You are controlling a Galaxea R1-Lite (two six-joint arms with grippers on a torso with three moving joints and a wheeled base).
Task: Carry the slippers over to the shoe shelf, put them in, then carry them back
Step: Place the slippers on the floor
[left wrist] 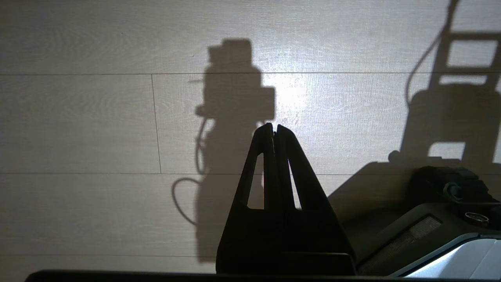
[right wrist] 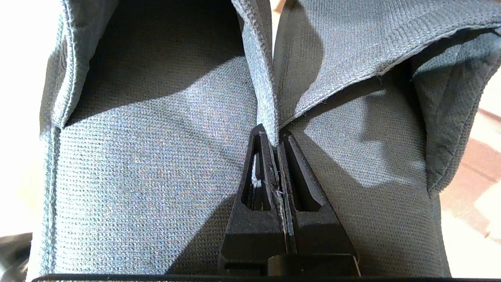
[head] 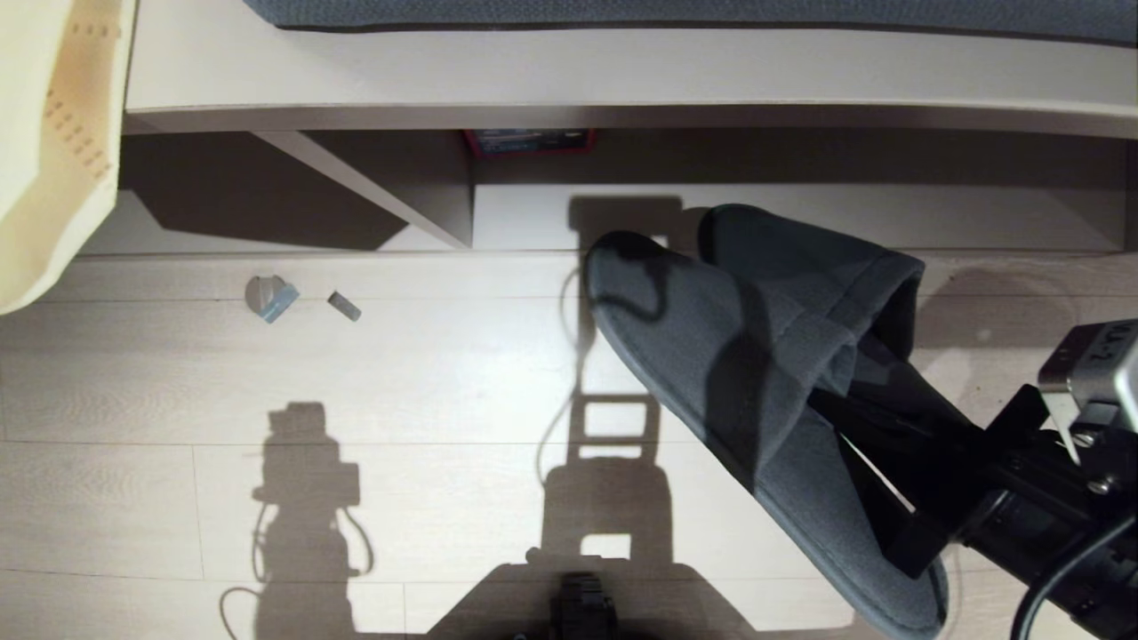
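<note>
My right hand [right wrist: 277, 143] is clenched on the slippers [head: 765, 382]; in the right wrist view its two fingers pinch together the inner upper edges of both, one slipper to each side of the grip; in the head view the pair hangs in the air off my right arm [head: 1022, 498], which enters from the lower right; the toes point up and away towards the shoe shelf [head: 800, 218], the open backs and soles trail down towards the lower right; the slippers are held above the pale wooden floor [head: 400, 382], just in front of the shelf's opening, and whether the toes have crossed its front edge I cannot tell; the shelf's pale base board runs across behind them, with a slanting vertical divider [head: 382, 191] to its left and something dark with a red edge [head: 530, 140] tucked deep at the back; above the shelf lies the taupe bench [head: 622, 76] board with a blue-grey cushion [head: 693, 13] on it.

My left hand [left wrist: 274, 129] is clenched on nothing, fingertips pressed together, hanging over bare floor boards well apart from the slippers; its shadow falls on the planks; two small grey bits [head: 271, 298] lie on the floor near the shelf's left part; a cream-coloured object [head: 53, 133] fills the upper left corner.
</note>
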